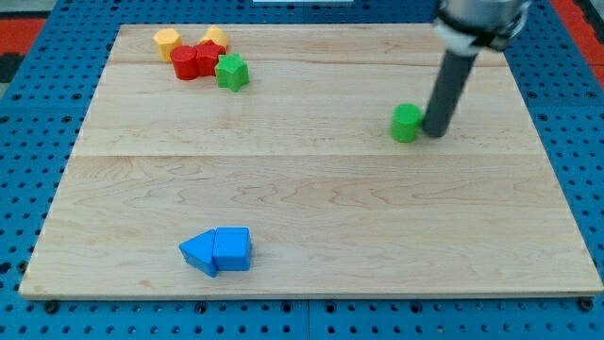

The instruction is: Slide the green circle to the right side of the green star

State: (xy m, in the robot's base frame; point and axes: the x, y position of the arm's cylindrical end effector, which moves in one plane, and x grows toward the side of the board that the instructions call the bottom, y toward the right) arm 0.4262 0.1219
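camera view shows my tip (pixel 435 133), no jaws, touching the green circle's (pixel 407 123) right side, ready to push left toward the green star (pixel 231 72).

Rod position: upper right of the view.
The dark rod is descending from the view's top, leaning slightly, with my tip (pixel 435 133) resting at surface height.

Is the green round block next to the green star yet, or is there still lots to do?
Not yet. Nothing looks finished: the green circle sits far to the view's right of the green star, which is up by the red blocks and yellow blocks. In hand: my tip is right against the circle's right side. Left: pushing it across the board to the star's right side.
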